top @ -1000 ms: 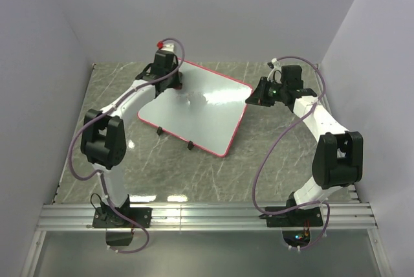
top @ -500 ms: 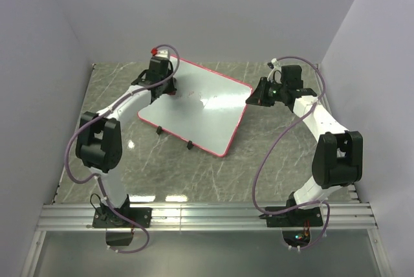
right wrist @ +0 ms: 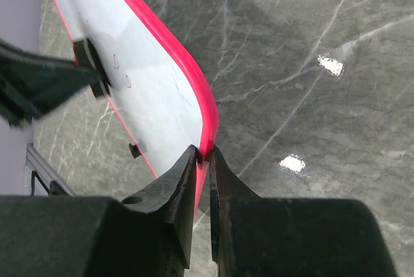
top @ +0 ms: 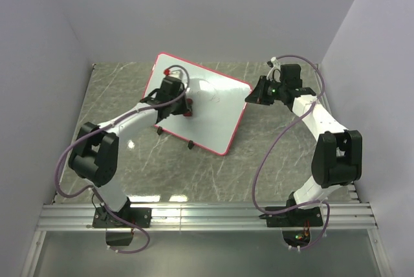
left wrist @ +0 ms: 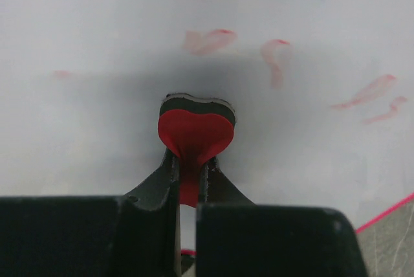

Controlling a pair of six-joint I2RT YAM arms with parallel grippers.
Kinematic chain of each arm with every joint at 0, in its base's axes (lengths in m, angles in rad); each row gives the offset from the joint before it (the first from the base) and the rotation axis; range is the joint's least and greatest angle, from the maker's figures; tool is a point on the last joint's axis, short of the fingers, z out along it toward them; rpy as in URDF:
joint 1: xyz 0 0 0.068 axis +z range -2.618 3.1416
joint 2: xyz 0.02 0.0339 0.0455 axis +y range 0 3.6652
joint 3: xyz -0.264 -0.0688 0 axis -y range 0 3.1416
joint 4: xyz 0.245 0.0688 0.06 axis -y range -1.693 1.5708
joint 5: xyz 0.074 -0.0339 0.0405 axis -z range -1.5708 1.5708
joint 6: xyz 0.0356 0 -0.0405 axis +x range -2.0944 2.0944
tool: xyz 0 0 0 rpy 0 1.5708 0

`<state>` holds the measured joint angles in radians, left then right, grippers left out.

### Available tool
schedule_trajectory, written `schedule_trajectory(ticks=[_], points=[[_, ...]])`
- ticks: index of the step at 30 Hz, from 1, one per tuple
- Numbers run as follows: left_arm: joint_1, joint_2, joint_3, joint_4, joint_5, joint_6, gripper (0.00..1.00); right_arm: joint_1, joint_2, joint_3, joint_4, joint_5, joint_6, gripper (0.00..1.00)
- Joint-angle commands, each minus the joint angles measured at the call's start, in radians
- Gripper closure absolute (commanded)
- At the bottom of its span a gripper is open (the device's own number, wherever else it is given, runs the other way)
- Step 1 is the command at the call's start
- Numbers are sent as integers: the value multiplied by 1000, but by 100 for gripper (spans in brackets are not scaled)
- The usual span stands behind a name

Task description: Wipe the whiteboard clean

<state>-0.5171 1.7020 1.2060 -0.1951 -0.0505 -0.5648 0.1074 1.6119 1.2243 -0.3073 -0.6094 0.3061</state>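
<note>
Two pinches: left claw (left wrist: 189,162) on half-hidden red eraser (left wrist: 196,129), right claw (right wrist: 202,154) on whiteboard (right wrist: 155,102) rim.

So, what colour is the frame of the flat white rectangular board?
Bright red frame; it shows best in the right wrist view.

The left gripper (top: 187,105) is dragging its red eraser (left wrist: 196,136) back from the far corner toward mid-board, with the whiteboard (top: 220,118) staying still beneath it.

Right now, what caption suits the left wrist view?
Left gripper holds a red heart-shaped eraser against the red-smudged whiteboard.
</note>
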Motion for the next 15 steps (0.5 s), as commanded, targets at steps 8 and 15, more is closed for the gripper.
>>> schedule_trajectory(ticks=[8,15], points=[[224,-30,-76,-17,-20,3,100,61,-52,3,19,-13,-10,95],[134,-1,-1,-24,25,-26,100,95,-87,-20,7,-6,-4,95]])
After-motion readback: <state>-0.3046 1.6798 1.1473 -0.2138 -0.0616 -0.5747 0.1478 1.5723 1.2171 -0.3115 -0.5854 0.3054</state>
